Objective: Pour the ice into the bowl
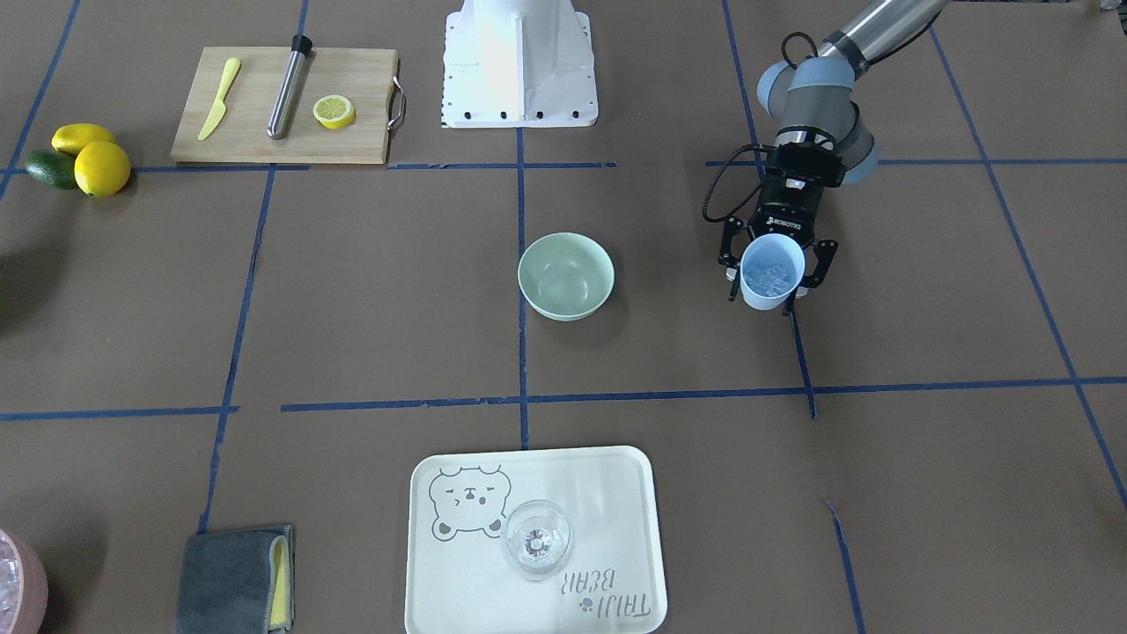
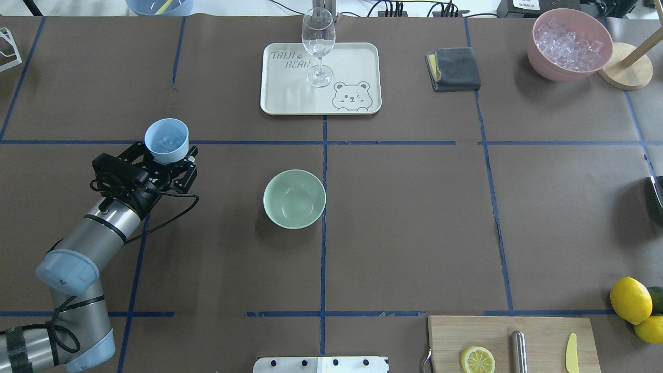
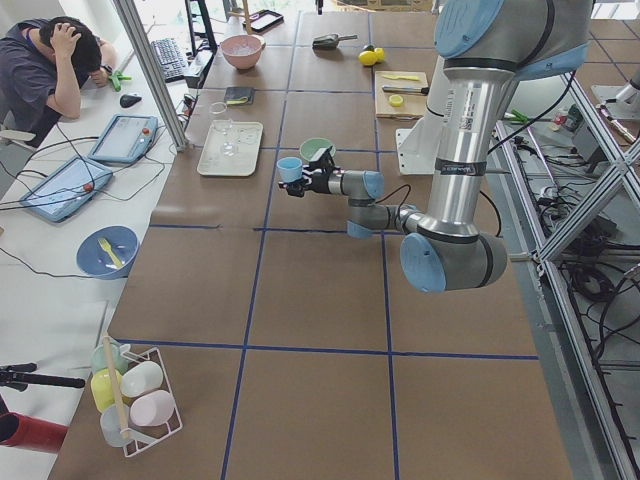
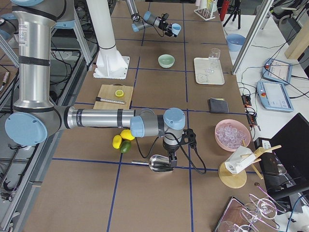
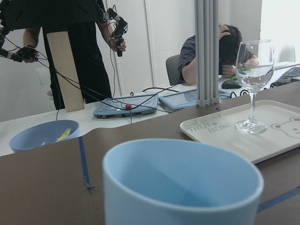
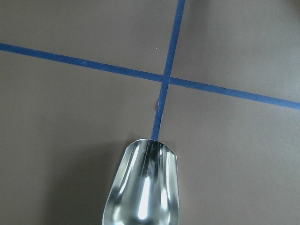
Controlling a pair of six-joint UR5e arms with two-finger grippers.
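My left gripper [image 1: 774, 280] is shut on a light blue cup [image 1: 773, 269] and holds it upright above the table, out to the side of the bowl. Clear ice cubes [image 1: 768, 278] lie in the cup, which also shows in the overhead view [image 2: 166, 140] and fills the left wrist view [image 5: 183, 183]. The pale mint-green bowl [image 1: 566, 275] stands empty at the table's middle, also in the overhead view [image 2: 294, 198]. My right gripper [image 4: 171, 159] is far off by a metal scoop [image 6: 143, 187]. It is open.
A tray [image 2: 290, 98] with a wine glass [image 2: 318, 44] stands beyond the bowl. A pink container of ice [image 2: 568, 44], a grey cloth [image 2: 455, 68], a cutting board [image 2: 510, 331] with lemon half, muddler and knife, and lemons [image 2: 631, 299] lie on my right side.
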